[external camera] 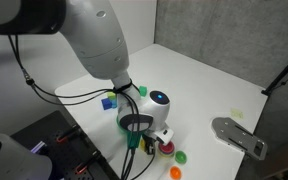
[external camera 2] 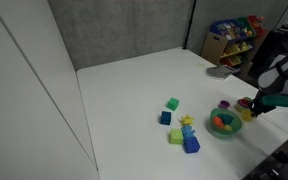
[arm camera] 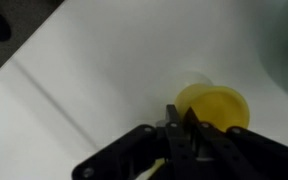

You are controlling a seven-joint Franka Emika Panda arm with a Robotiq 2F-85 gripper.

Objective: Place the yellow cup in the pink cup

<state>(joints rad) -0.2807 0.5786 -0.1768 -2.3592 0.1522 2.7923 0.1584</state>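
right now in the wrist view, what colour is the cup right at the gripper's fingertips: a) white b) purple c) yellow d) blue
c: the yellow cup is the only cup in the wrist view, its near rim right at the fingertips of the gripper, on the white table.

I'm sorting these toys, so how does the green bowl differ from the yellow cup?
The green bowl is wider than the yellow cup. The bowl holds orange pieces; the cup looks empty. The cup sits by the gripper; the bowl stands apart. Both are round.
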